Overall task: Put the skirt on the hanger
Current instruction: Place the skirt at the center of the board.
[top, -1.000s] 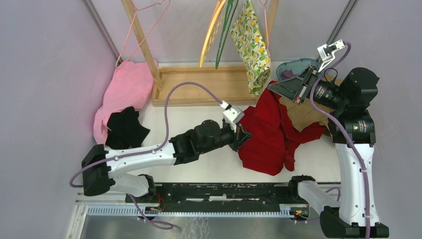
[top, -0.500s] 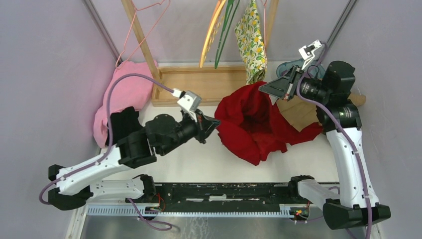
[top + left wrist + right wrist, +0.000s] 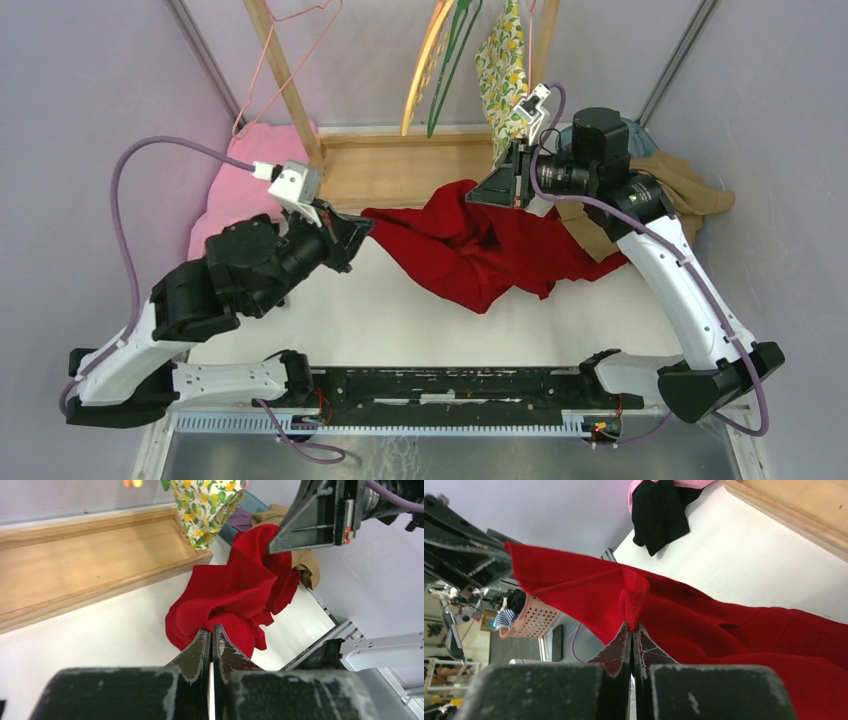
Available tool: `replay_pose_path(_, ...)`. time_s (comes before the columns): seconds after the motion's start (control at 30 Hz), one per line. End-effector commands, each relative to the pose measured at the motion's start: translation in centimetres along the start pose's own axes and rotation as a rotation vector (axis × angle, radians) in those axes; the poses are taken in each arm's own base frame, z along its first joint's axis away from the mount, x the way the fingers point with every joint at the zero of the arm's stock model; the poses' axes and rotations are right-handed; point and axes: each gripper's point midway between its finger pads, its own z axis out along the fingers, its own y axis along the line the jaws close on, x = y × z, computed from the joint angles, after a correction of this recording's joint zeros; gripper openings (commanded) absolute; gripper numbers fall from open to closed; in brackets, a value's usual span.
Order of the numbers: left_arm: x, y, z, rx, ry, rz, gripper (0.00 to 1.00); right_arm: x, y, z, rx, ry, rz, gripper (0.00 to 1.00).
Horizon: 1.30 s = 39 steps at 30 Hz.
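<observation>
Top external: left fingers (image 3: 347,236) and right fingers (image 3: 497,187) both tight on red garment (image 3: 470,250).

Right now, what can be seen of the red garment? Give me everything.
The red garment is plain, soft-looking cloth with a stitched hem, crumpled and stretched out between the two arms. The right gripper is shut on a fold of the hem and holds it raised. The left gripper is shut on its left corner. Its middle sags onto the white table, and its right end lies against the tan garment.
</observation>
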Motion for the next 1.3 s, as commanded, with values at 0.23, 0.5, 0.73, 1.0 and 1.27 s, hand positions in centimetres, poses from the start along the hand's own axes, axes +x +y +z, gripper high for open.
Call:
replay_pose_path(0.23,-7.1,3.4,-5.3,-0.098,-0.164,-0.12,0.03,0.2,5.5,-0.3,-0.105,0.024,-0.21,0.01)
replay_pose_path(0.5,-9.4,4.7,-7.3,-0.12,-0.222,-0.138,0.03,0.8,8.2,1.3,-0.178,0.076,-0.258,0.01)
replay_pose_path(0.73,-7.0,4.8,-6.3,-0.148,-0.155,-0.121,0.04,3.0,4.6,3.8,-0.089,0.152,-0.223,0.01)
replay_pose_path(1.0,1.4,-0.3,0.0,-0.014,0.065,-0.091,0.04,7.0,-2.4,1.3,0.214,0.16,-0.23,0.01)
replay_pose_path(1.27,9.8,-7.6,5.7,0.218,0.244,-0.149,0.03,7.3,-9.1,-4.8,0.582,0.042,-0.153,0.01)
